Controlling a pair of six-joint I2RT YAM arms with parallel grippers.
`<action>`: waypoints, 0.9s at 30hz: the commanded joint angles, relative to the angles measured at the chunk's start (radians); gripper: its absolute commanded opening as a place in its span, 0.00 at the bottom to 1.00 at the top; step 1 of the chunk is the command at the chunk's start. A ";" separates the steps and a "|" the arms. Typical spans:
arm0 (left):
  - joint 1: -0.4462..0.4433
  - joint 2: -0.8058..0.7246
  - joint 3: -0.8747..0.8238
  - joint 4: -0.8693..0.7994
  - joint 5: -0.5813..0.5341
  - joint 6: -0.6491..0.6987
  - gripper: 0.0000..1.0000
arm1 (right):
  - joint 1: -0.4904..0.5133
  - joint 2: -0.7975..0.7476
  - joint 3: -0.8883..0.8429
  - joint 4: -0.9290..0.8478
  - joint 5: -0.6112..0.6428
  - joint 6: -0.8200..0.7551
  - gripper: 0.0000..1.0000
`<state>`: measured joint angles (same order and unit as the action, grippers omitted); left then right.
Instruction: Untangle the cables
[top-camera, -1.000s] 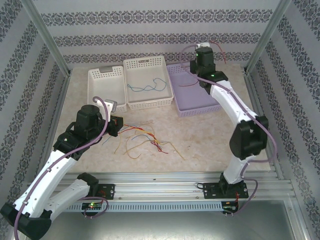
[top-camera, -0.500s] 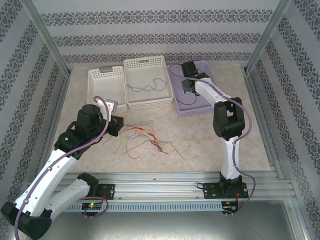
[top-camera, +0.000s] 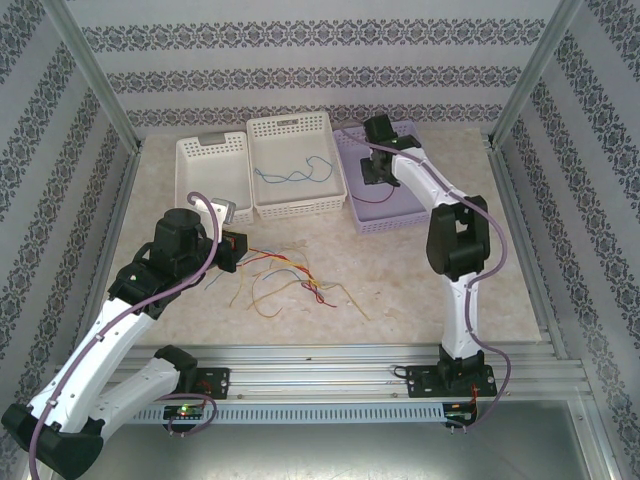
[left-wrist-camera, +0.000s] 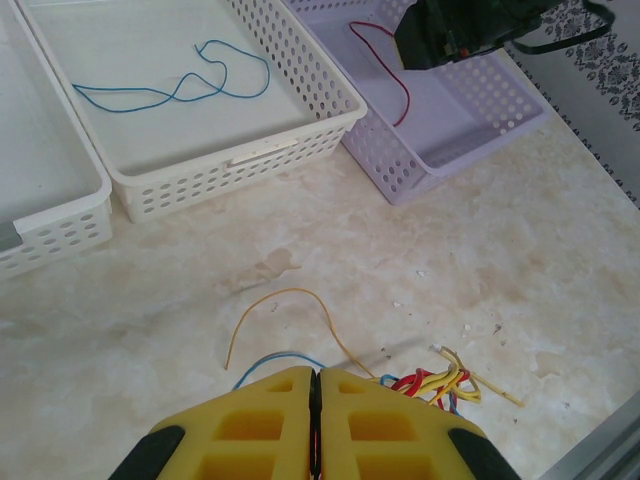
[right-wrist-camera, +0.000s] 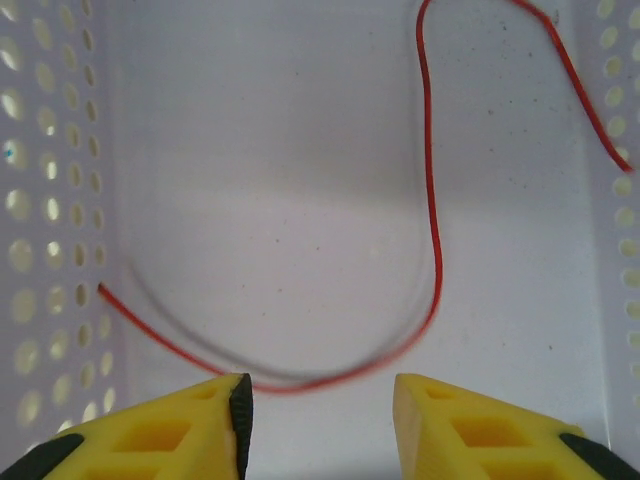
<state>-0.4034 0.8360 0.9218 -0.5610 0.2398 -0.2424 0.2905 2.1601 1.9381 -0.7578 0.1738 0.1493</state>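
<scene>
The cables lie in three places. A tangle of red, yellow and blue ones (top-camera: 295, 280) (left-wrist-camera: 430, 380) sits mid-table. My left gripper (top-camera: 238, 248) (left-wrist-camera: 315, 375) is shut at its left end, with a red strand showing in the slit between the jaws and blue and orange strands (left-wrist-camera: 290, 293) running out from under the fingers. A single blue cable (top-camera: 295, 175) (left-wrist-camera: 170, 90) lies in the middle white basket (top-camera: 300, 207). A red cable (right-wrist-camera: 435, 230) (left-wrist-camera: 400, 90) lies loose on the floor of the purple basket (top-camera: 400, 217). My right gripper (top-camera: 375, 180) (right-wrist-camera: 320, 385) hovers open just above it, touching nothing.
A second white basket (top-camera: 210, 150) (left-wrist-camera: 50, 225) stands left of the middle one, with a small grey object at its front edge (top-camera: 222, 212). Patterned walls and metal posts close in the table. Bare marble table (top-camera: 420, 280) stretches right of the tangle.
My right arm has come down from high at the back into the purple basket, and its jaws have opened, leaving the red cable on the basket floor. The left arm has not moved.
</scene>
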 joint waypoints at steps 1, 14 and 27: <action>0.008 -0.008 -0.010 0.024 0.018 0.019 0.00 | 0.009 -0.164 -0.024 -0.011 0.006 0.036 0.47; 0.009 -0.009 -0.005 0.015 0.013 0.018 0.00 | 0.305 -0.863 -0.890 0.508 -0.532 0.067 0.61; 0.008 -0.003 -0.005 0.016 0.016 0.015 0.00 | 0.530 -1.004 -1.349 0.826 -0.494 0.144 0.58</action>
<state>-0.4034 0.8360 0.9218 -0.5613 0.2398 -0.2424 0.7769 1.1755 0.6209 -0.0681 -0.3191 0.2687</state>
